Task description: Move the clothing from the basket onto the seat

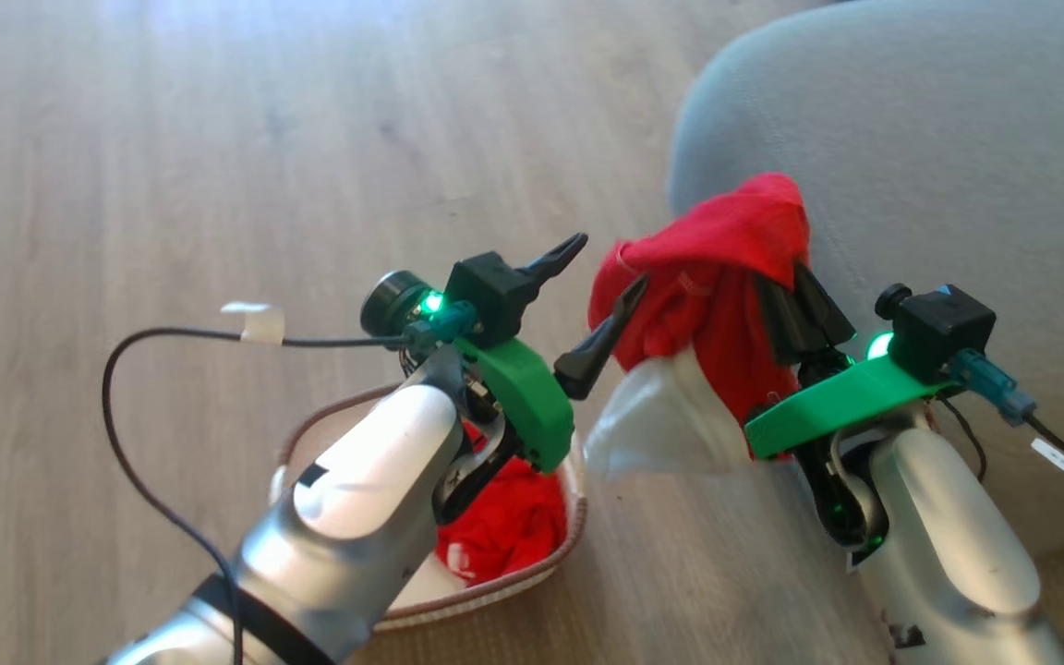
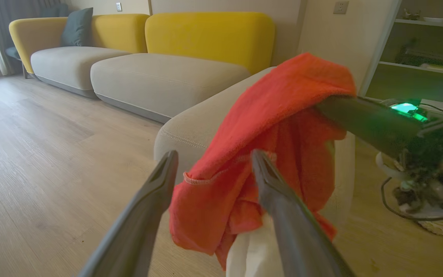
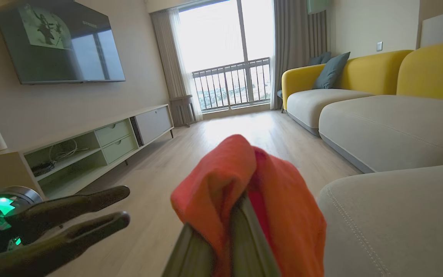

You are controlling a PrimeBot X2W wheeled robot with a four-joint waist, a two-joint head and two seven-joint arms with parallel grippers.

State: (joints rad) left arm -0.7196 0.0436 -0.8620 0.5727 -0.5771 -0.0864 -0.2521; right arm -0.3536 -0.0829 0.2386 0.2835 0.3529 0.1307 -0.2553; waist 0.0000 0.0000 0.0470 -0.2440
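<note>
The red clothing (image 1: 717, 268) hangs in the air beside the rounded corner of the grey seat (image 1: 911, 139), draped over my right gripper (image 1: 786, 286), which is shut on it. A white cloth piece (image 1: 661, 416) dangles below the red fabric. My left gripper (image 1: 606, 268) stands open just left of the garment, one fingertip at its edge. In the left wrist view the open left gripper (image 2: 214, 159) frames the red clothing (image 2: 283, 100). More red fabric (image 1: 504, 522) lies in the cream basket (image 1: 513, 591) under my left forearm. In the right wrist view my right gripper (image 3: 240, 204) is wrapped in red clothing (image 3: 283, 207).
Wooden floor (image 1: 218, 139) spreads to the left and ahead. A yellow-backed sofa (image 2: 206, 34) with grey cushions stands beyond the seat (image 2: 198, 127). A low TV cabinet (image 3: 110, 142) lines the far wall. A dark cable (image 1: 126, 369) loops from my left wrist.
</note>
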